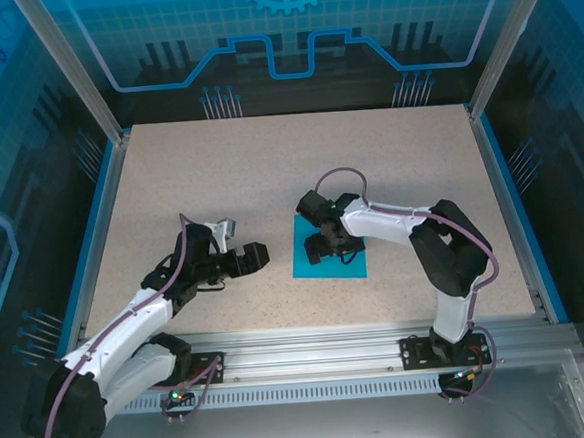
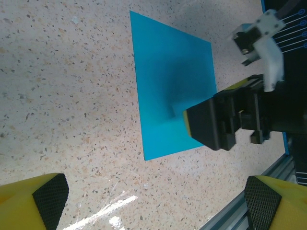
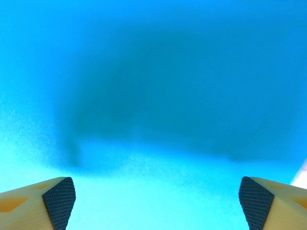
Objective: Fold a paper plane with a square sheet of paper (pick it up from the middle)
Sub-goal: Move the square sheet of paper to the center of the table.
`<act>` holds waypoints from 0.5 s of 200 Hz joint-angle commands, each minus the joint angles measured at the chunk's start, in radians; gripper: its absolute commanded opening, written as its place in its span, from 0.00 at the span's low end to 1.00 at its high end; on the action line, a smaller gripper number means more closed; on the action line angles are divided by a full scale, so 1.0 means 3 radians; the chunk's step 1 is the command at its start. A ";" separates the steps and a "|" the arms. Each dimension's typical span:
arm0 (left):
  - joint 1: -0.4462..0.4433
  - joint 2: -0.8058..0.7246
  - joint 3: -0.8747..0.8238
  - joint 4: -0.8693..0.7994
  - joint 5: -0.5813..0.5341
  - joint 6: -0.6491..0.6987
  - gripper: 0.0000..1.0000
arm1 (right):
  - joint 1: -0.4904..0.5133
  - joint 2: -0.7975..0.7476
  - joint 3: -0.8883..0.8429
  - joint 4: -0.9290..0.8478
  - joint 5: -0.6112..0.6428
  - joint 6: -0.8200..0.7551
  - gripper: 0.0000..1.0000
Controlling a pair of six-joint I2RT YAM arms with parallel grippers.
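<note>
Our right gripper [image 3: 156, 197] is hovering wide open over the middle of the square sheet of paper [image 3: 153, 72] lying flat on the table [image 1: 268, 161], our left gripper [image 2: 156, 199] is waiting spread beside it, and we are judging the sheet light, limp and slippery, best pinched at its centre.

Count: one sheet [image 1: 305, 266], one table [image 1: 268, 161], two arms, two grippers.
Right gripper [image 1: 326, 249] directly over the sheet, left gripper [image 1: 255, 257] apart to the sheet's left; right arm [image 1: 392, 222] on the sheet's right, left arm [image 1: 129, 326] on its left; two fingers [image 3: 29, 206] per gripper, four in all.
</note>
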 commanded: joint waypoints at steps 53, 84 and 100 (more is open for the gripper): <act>-0.0020 -0.0116 0.0122 -0.0140 -0.0722 0.0256 0.99 | 0.0104 -0.0369 0.0115 -0.0354 0.1059 0.0608 0.99; -0.0013 -0.0278 0.0021 -0.0022 -0.0858 0.0177 0.99 | 0.0064 -0.0291 0.0080 -0.0106 0.0383 0.0417 1.00; -0.0014 -0.0308 0.0040 -0.0107 -0.0825 0.0193 0.98 | 0.0078 -0.0327 -0.0059 0.0171 0.0104 0.0479 0.99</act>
